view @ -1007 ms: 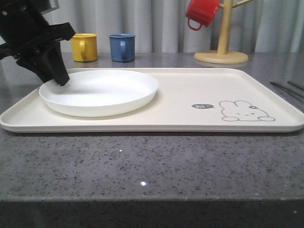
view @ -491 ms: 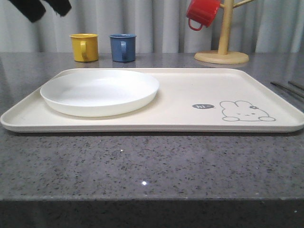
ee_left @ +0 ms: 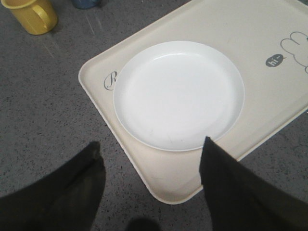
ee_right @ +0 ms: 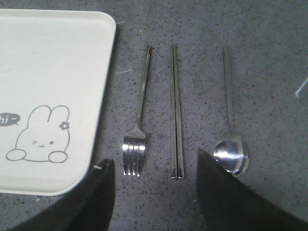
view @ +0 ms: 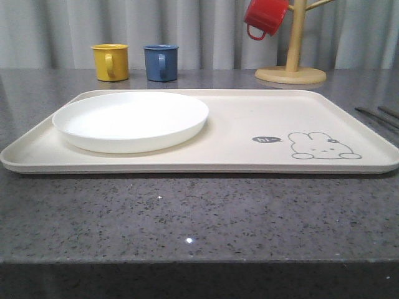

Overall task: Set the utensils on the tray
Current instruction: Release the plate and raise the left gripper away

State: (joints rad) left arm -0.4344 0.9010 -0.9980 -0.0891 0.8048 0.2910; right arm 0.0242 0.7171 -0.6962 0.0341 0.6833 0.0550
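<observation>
The cream tray with the rabbit drawing lies across the grey counter. To its right, on the bare counter, the silver utensils lie side by side: a fork, a pair of chopsticks and a spoon. They appear as thin dark lines at the front view's right edge. My right gripper hangs open above the counter, near the fork's tines and the chopstick ends, holding nothing. My left gripper is open and empty, high above one corner of the tray.
A round white plate sits on the tray's left half. Behind the tray stand a yellow mug and a blue mug. A wooden mug tree at the back right carries a red mug.
The left arm, which was down at the plate's left rim a second ago, has risen up and out of the front view. The plate stays on the tray.
</observation>
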